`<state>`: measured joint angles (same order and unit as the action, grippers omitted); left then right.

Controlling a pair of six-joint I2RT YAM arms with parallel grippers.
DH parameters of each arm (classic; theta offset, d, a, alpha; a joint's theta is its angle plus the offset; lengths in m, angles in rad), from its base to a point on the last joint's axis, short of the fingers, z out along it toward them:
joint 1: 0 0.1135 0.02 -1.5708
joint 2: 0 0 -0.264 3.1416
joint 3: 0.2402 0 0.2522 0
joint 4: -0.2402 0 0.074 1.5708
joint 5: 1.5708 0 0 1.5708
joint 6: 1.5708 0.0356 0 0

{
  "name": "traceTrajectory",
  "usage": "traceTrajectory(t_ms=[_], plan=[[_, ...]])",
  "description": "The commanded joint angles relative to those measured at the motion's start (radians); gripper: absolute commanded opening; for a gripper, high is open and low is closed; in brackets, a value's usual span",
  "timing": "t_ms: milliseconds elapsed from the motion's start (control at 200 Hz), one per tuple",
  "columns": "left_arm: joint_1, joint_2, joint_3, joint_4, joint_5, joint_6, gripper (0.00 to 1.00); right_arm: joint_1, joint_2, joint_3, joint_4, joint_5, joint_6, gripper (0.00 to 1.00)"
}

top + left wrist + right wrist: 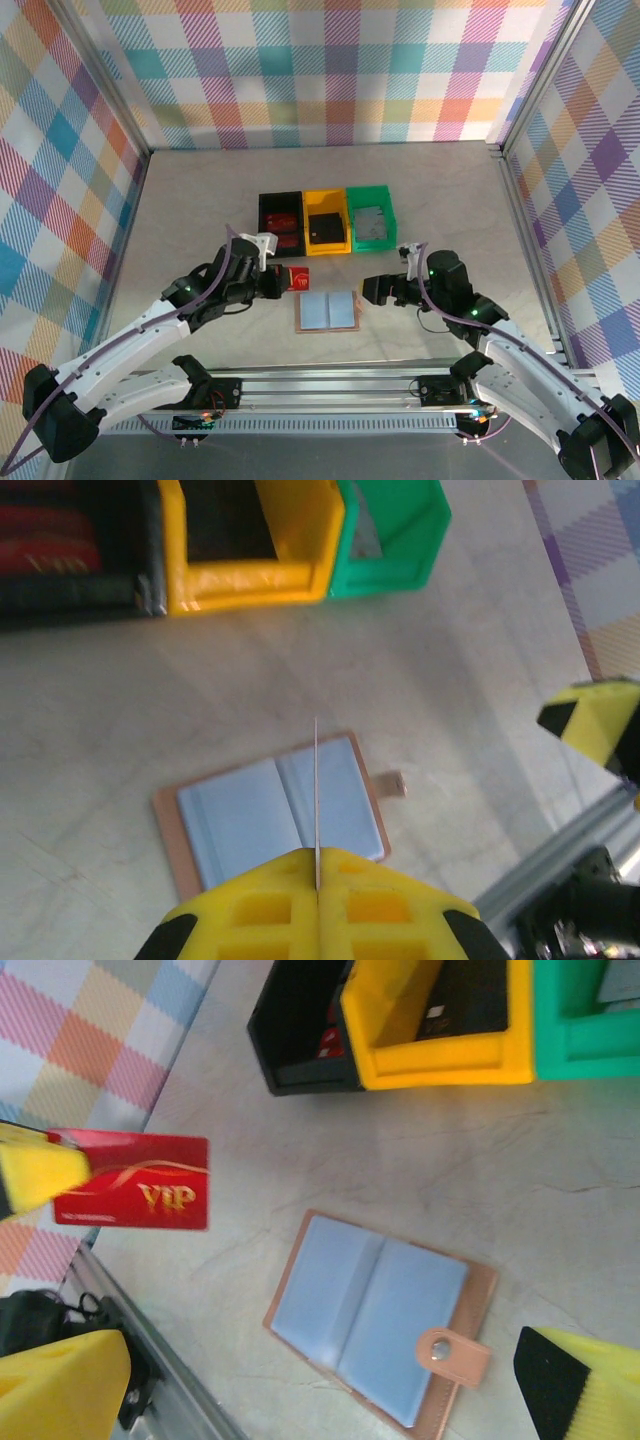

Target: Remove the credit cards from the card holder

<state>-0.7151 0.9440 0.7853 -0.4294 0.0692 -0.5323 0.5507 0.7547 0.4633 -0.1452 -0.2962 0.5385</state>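
Note:
The card holder [326, 311] lies spread open on the table, tan outside with pale blue pockets [270, 815] and a snap tab [452, 1353]. Well above the table to its left, my left gripper [283, 281] is shut on a red credit card [299, 277] marked VIP in gold [135, 1180]. In the left wrist view the card [317, 780] shows edge-on between the closed yellow fingers [380, 900]. My right gripper [370, 290] hangs just right of the card holder, open, with nothing between its fingers [575, 1385].
Three small bins stand in a row behind the card holder. The black bin [280, 223] has red cards in it, the yellow bin [327, 222] a dark card, and the green bin [371, 217] a grey one. Checked walls close in the table.

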Motion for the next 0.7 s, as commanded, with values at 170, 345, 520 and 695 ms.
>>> traceTrajectory(t_ms=[170, 345, 520, 695], plan=[[0.101, 0.102, 0.187, -0.132, -0.136, 0.12, 0.0, -0.011, -0.031, -0.036, -0.023, 0.124, 0.042, 0.99], [0.138, 0.094, 0.195, -0.018, -0.207, 0.198, 0.0, -0.014, -0.029, -0.048, -0.016, 0.155, 0.062, 0.99], [0.215, 0.18, 0.262, 0.031, -0.132, 0.225, 0.0, -0.014, -0.018, -0.061, -0.001, 0.152, 0.067, 0.99], [0.276, 0.295, 0.308, 0.093, -0.068, 0.237, 0.0, -0.014, 0.014, -0.057, 0.013, 0.136, 0.066, 0.99]])
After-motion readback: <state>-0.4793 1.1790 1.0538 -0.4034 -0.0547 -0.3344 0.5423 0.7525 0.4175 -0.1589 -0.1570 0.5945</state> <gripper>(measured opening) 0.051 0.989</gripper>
